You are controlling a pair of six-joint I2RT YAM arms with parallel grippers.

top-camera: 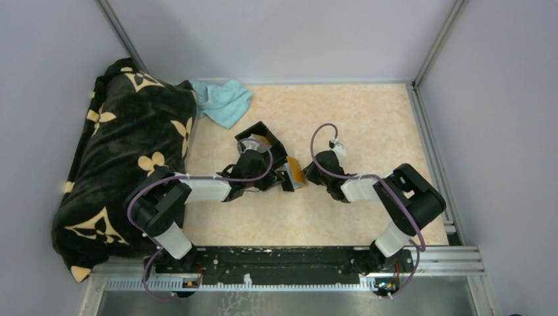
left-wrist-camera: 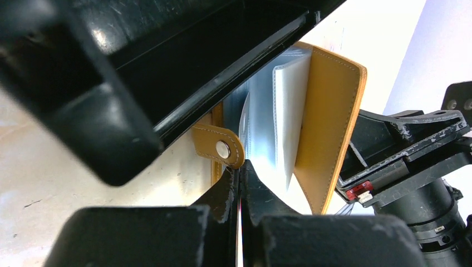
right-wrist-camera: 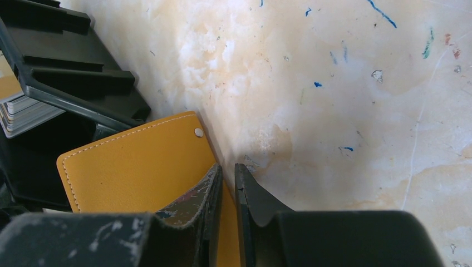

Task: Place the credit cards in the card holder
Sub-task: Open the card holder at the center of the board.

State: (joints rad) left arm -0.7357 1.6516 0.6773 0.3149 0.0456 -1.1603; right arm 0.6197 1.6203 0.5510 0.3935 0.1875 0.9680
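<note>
The card holder [top-camera: 295, 172], an orange-tan wallet, stands on edge between my two grippers. In the left wrist view it [left-wrist-camera: 328, 111] is spread open, showing clear sleeves and its snap tab [left-wrist-camera: 220, 146]. My right gripper [right-wrist-camera: 228, 169] is slightly open around the edge of its cover [right-wrist-camera: 139, 167]. My left gripper [left-wrist-camera: 240, 167] is shut on a thin pale credit card seen edge-on, with its tips at the sleeves just beside the tab. More credit cards [right-wrist-camera: 25, 111] lie stacked in the black tray [right-wrist-camera: 72, 72]. In the top view my left gripper [top-camera: 281, 176] and right gripper [top-camera: 310, 172] flank the wallet.
The black open-topped tray [top-camera: 263, 141] sits right behind the left gripper and touches the wallet. It looms over the left wrist view [left-wrist-camera: 183, 61]. A black patterned blanket [top-camera: 125, 151] covers the left side. A teal cloth [top-camera: 224, 99] lies at the back.
</note>
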